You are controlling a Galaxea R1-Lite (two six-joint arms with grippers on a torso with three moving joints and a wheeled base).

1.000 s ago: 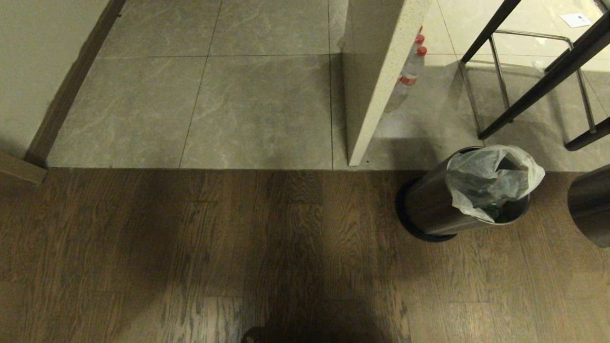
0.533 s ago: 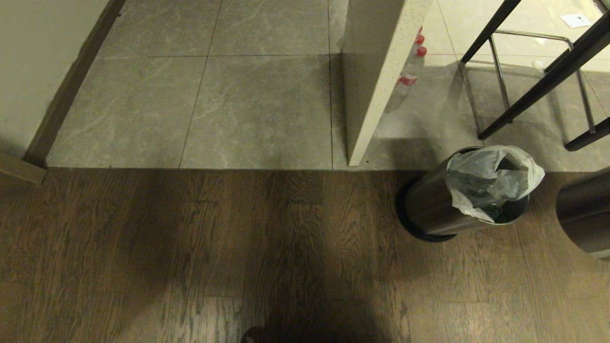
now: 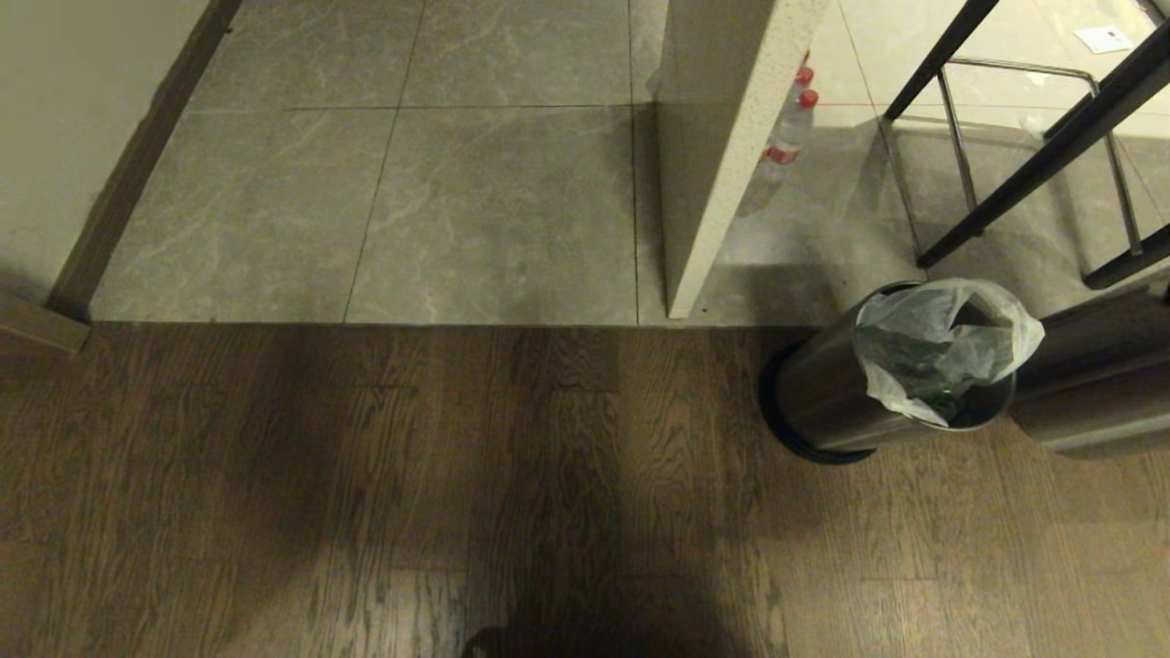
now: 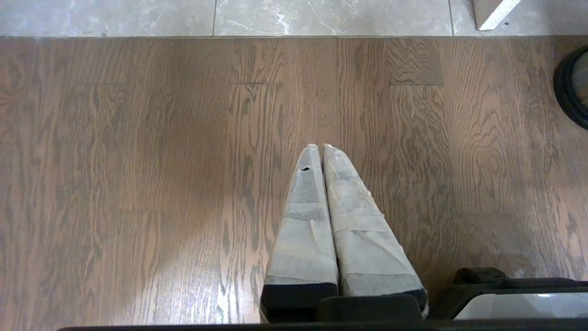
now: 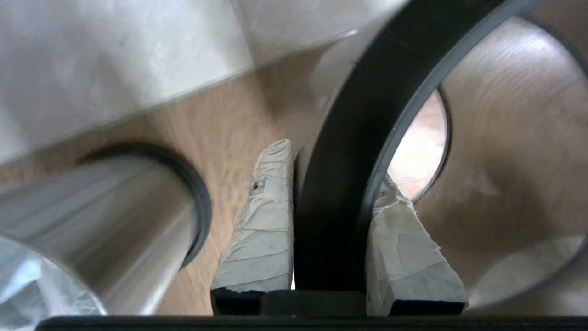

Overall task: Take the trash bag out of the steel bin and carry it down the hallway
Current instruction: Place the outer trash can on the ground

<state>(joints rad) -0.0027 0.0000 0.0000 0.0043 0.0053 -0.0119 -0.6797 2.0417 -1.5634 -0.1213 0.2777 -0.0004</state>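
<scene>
The steel bin (image 3: 823, 393) stands on the wood floor at the right, close to the tile edge. The whitish trash bag (image 3: 941, 343) sits in its open top, crumpled. The bin's loose steel sleeve (image 3: 1092, 384) hangs tilted just right of the bin. My right gripper (image 5: 333, 163) is shut on the sleeve's thick black rim (image 5: 363, 115), one finger outside and one inside. In the right wrist view the bin (image 5: 92, 216) and a bit of the bag (image 5: 23, 294) lie beside it. My left gripper (image 4: 320, 147) is parked over the wood floor, shut and empty.
A pale stone panel (image 3: 722, 155) stands just behind the bin, with red-capped water bottles (image 3: 791, 128) beyond it. Black stool legs (image 3: 1005, 155) cross the upper right. Grey tile floor (image 3: 457, 201) stretches ahead, and a wall with a dark baseboard (image 3: 137, 164) bounds the left.
The steel sleeve in my right gripper has swung in from the right edge toward the bin and tipped over to lie more level. The bin, the bag and the left arm have stayed still.
</scene>
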